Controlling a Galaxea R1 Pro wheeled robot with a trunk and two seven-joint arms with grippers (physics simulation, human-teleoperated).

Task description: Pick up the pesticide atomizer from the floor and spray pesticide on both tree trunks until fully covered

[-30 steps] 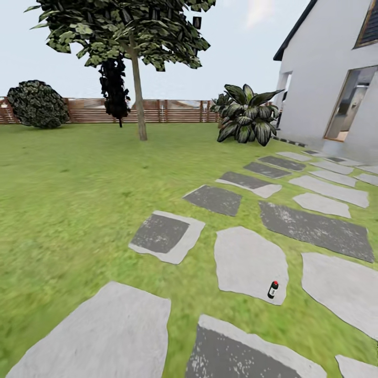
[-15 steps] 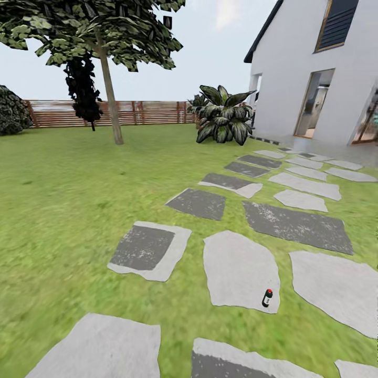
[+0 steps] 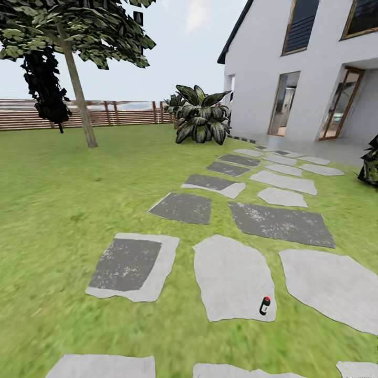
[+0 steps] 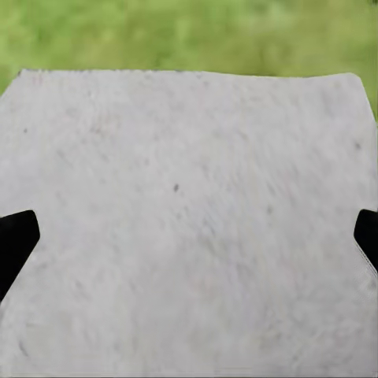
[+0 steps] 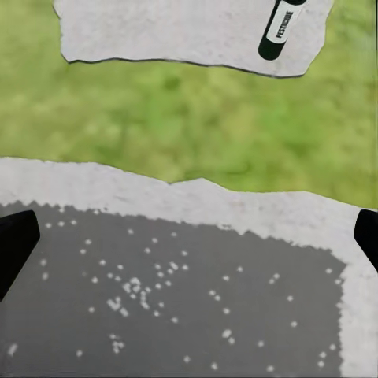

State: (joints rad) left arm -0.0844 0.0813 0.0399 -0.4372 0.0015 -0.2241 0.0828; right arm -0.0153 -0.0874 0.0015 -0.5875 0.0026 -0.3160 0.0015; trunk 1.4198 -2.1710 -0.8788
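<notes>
Lawn [image 3: 63, 210] and stepping stones [image 3: 231, 275] run toward fence [image 3: 121, 113] and house [image 3: 294, 68]; the atomizer [image 3: 264, 305] stands on a stone at 5 o'clock, tree [image 3: 79, 89] at 11. Both hands [image 4: 189, 244] [image 5: 189, 244] hang spread and empty, likely readied for the pickup

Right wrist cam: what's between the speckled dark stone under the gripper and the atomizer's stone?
A strip of bare grass separates the dark stepping stone from the pale stone carrying the pesticide atomizer.
</notes>
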